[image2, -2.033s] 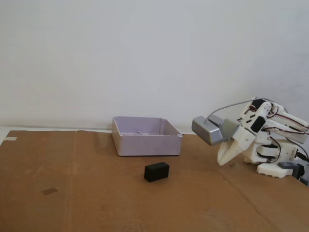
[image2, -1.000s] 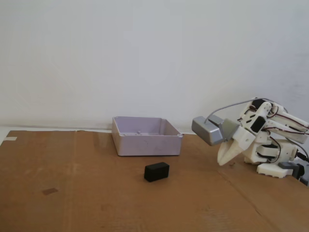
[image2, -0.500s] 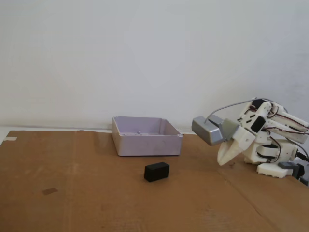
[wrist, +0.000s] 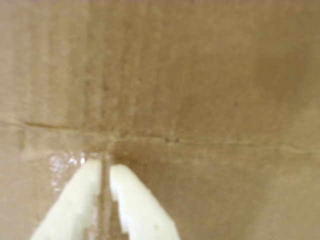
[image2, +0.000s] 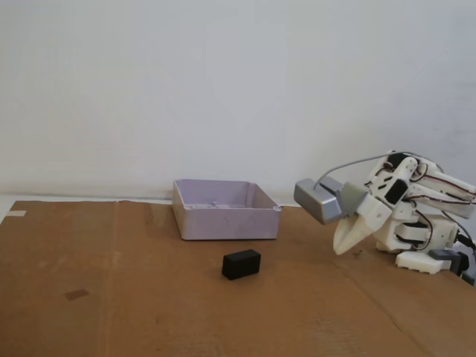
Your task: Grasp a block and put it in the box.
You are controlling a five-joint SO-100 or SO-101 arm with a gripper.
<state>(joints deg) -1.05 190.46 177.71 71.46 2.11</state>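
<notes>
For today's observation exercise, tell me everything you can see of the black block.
The block is small, rectangular and matte black, with plain faces and no markings visible. It lies flat on the brown cardboard, turned slightly so that one long side and one end show. In the fixed view it sits just in front of the box, with a gap between them, and well left of the gripper. Nothing touches it but the cardboard. The wrist view does not show it.

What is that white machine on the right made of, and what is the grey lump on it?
The arm is white printed plastic in chunky segments with black motor blocks and thin red and dark wires. Its gripper is two pale tapering fingers. The grey metallic box on it has a grey cable arching back.
</notes>
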